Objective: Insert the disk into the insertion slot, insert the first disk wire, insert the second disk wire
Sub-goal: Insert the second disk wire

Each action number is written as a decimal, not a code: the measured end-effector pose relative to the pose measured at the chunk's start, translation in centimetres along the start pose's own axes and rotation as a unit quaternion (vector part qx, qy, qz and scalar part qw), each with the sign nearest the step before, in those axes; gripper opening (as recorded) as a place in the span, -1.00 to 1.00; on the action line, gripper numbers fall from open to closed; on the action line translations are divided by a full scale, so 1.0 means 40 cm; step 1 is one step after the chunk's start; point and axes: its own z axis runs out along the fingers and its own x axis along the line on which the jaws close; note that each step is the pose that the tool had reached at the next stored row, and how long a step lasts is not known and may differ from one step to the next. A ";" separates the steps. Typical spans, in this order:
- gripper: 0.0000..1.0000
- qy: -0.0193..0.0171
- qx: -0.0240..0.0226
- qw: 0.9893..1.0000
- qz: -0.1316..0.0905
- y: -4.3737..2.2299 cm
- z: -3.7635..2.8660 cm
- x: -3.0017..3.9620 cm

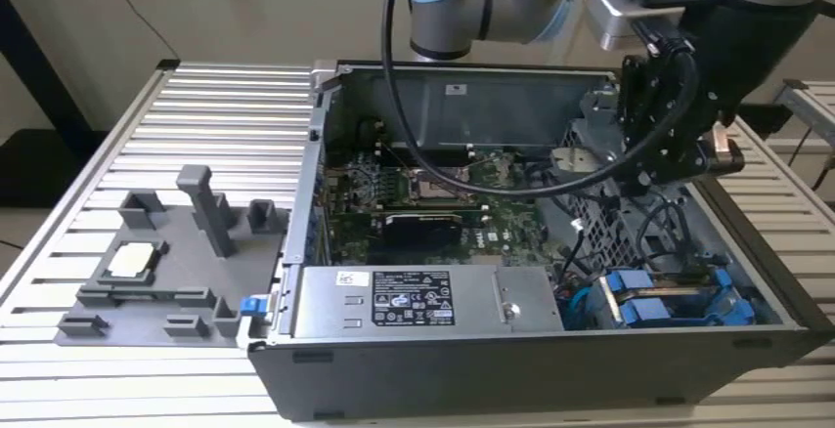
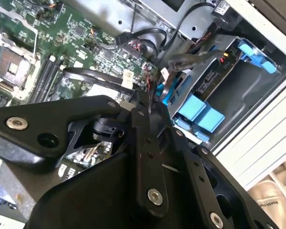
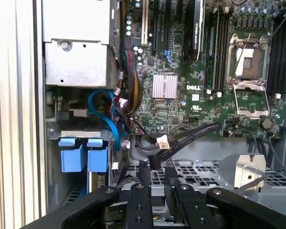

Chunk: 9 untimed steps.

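One blue-framed drive (image 3: 71, 156) seated in the grey drive cage, the bay beside it empty, blue tabs outward, just beside the silver power supply (image 3: 76, 47); taken to be the disk, so insertion slot (image 3: 53, 128) judged already filled. Near those tabs but apart from them, by a perforated metal panel (image 3: 205, 174), gripper (image 3: 157, 168) with jaws narrow, empty, above the black plug end of a flat disk wire (image 3: 195, 134) running straight back toward the motherboard (image 3: 190, 67). Likely trouble, judged from this: a small plug, once in a narrow pinch, prone to twisting or slipping between the jaws under any pull from the wire, then meeting a drive's port tilted and jamming or bending contacts. Also a crowded path: blue cable (image 3: 104, 112) looping right beside the drive and a bundle of coloured power leads (image 3: 128, 90) close by, easy to snag or drag with the bulky linkage behind the jaws. Too hard a push against a misaligned port apt to shift a blue frame in its bay. Outside the computer case (image 1: 522, 374), on the slatted tabletop (image 1: 209, 106), grey fixture tray (image 1: 156, 272), well apart from all this.
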 end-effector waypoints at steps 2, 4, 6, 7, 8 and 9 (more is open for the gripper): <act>-0.47 0.005 0.001 1.000 -0.003 0.004 0.004 -0.008; -0.47 0.010 0.002 1.000 -0.006 0.008 0.008 -0.016; -0.47 0.016 0.004 1.000 -0.009 0.013 0.012 -0.023; -0.47 0.020 0.004 1.000 -0.010 0.015 0.013 -0.026; -0.47 0.025 0.004 1.000 -0.011 0.017 0.014 -0.028; -0.47 0.030 0.005 0.999 -0.012 0.019 0.014 -0.030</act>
